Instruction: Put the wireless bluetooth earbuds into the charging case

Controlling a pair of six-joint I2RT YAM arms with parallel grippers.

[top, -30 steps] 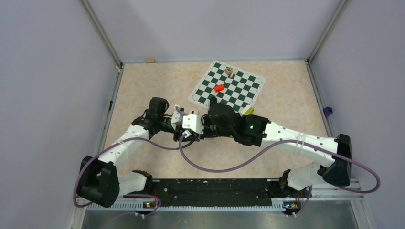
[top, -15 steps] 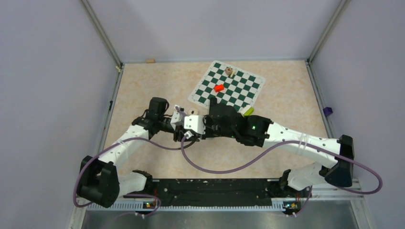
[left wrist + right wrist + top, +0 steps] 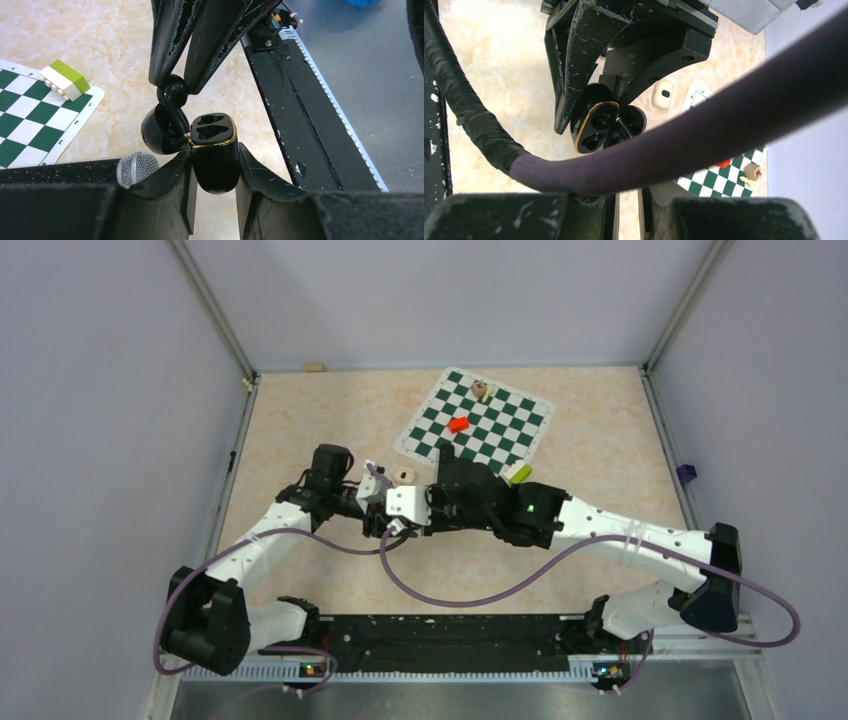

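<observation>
1. Table (image 3: 300, 440): pale marbled top with both arms reaching to its middle.
2. Left arm (image 3: 262, 535) and right arm (image 3: 620, 535): white-shelled, their wrists meeting head-on near the table's centre.
3. Purple cable (image 3: 724, 120): crosses the right wrist view diagonally, hiding part of the scene.
4. Chessboard mat (image 3: 478, 425): green and white, lying flat on the far side of the grippers.
5. Left gripper (image 3: 214, 152): fingers narrow, clamped on both sides of the charging case.
6. Right gripper (image 3: 175, 85): fingers nearly together, pinching the black earbud at their tips.
7. Charging case (image 3: 216, 170): black with a gold rim, held upright off the table, its two wells facing up.
8. Lid (image 3: 157, 132): hinged open and hanging to one side of the case's mouth.
9. Microphone (image 3: 137, 169): its silver mesh head lies on the table just beside the left gripper.
10. Yellow-green block (image 3: 65, 80): rests on the near corner of the mat.
11. Red piece (image 3: 459, 424): sits on the mat, well apart from the grippers.
12. Wooden cube (image 3: 481, 390): near the mat's far edge.
13. Off-white rounded box: lies on the table beyond the case, just off the mat.
14. Black earbud (image 3: 172, 95): hangs over the hinge between lid and rim, just beside the wells and not in them.
</observation>
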